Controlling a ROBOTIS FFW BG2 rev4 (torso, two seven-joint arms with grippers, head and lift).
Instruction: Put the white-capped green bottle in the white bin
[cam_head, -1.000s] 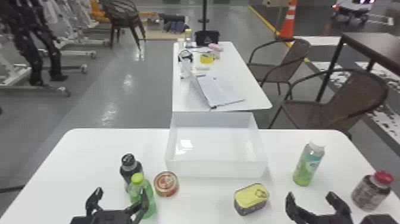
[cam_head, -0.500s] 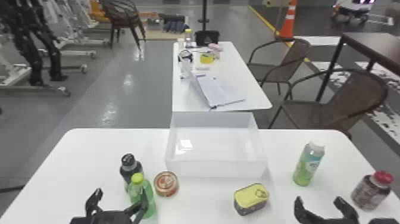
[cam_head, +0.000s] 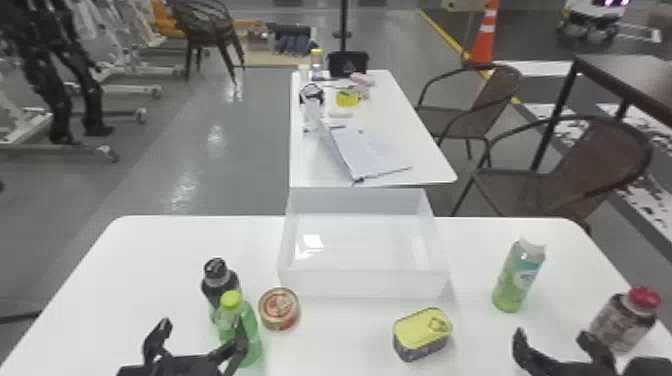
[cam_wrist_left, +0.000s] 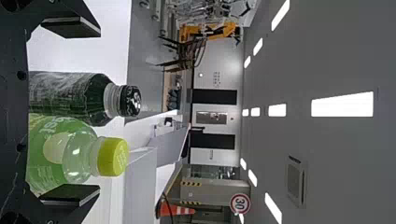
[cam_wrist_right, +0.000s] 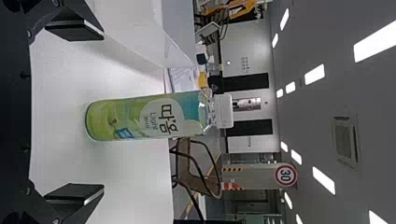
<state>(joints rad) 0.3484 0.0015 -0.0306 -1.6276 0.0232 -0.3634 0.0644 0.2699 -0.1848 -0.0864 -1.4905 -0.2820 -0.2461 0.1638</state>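
Presently, we find the green bottle (cam_head: 519, 276) upright right of the bin (cam_head: 363, 283), ahead of the right gripper's (cam_wrist_right: 74, 112) spread fingers; closing off-centre could topple it. The left gripper's (cam_wrist_left: 70, 112) fingers stand apart.

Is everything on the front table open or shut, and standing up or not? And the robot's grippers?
White-capped green bottle: capped, upright
White bin: open-topped
Yellow-capped green bottle: capped, upright
Black-capped bottle: capped, upright
Red-capped bottle: capped, upright
Yellow-topped can: shut, flat
Round tin: shut, flat
Left gripper: jaws open
Right gripper: jaws open
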